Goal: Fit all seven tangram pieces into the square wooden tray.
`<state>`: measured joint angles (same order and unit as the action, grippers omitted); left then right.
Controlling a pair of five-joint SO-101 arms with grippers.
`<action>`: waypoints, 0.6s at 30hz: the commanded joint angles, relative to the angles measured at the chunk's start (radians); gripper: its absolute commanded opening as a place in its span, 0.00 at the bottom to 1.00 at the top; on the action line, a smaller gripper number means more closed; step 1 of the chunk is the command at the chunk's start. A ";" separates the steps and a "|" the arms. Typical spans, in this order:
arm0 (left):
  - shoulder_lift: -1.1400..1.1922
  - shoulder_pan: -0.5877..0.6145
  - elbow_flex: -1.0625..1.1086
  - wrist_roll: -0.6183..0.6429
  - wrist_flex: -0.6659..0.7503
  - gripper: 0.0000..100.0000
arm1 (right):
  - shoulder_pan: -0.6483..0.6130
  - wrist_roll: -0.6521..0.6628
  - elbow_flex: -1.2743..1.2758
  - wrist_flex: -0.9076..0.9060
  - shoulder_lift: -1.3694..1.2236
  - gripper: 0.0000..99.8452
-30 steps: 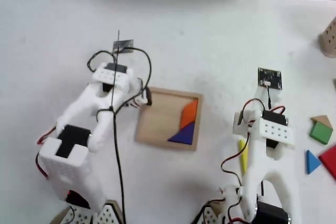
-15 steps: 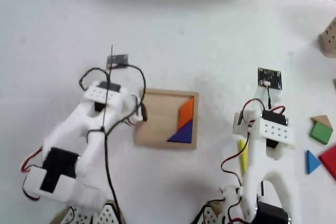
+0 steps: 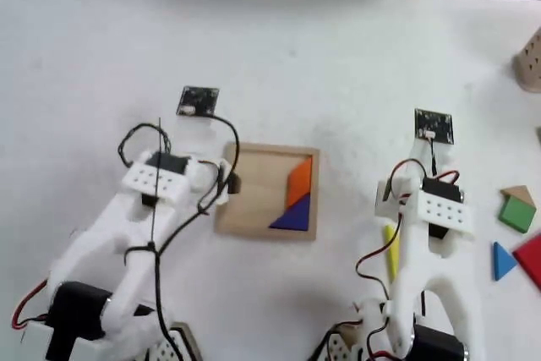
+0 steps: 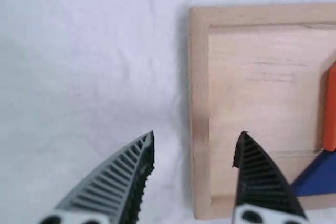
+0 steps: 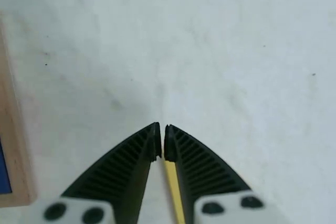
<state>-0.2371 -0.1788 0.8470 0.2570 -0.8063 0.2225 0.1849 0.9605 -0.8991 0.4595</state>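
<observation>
Two pieces, orange (image 3: 303,182) and blue (image 3: 296,217), lay in the tray (image 3: 254,200), left of the right tool (image 5: 161,128) closed above a yellow piece (image 5: 171,182), while the left tool (image 4: 197,136) gaped empty astride its rim.

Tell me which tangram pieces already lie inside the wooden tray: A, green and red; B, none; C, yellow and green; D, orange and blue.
D: the orange piece and the blue triangle lie in the right part of the square wooden tray, while the yellow piece lies beneath the right gripper.
</observation>
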 commanded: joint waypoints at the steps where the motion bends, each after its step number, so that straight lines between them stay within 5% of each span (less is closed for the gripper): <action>1: -0.048 0.047 0.052 -0.068 0.216 0.25 | 0.039 0.094 -0.092 -0.062 0.038 0.02; 11: -0.051 0.079 0.086 -0.074 0.296 0.25 | 0.507 0.213 -0.425 -0.160 0.027 0.15; 18: -0.050 0.128 0.081 -0.186 0.298 0.25 | 0.636 0.276 -0.453 -0.157 -0.027 0.13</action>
<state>-0.2493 -0.0836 0.9406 0.1741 -0.5409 0.8132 0.4242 0.5738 -1.0541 0.4534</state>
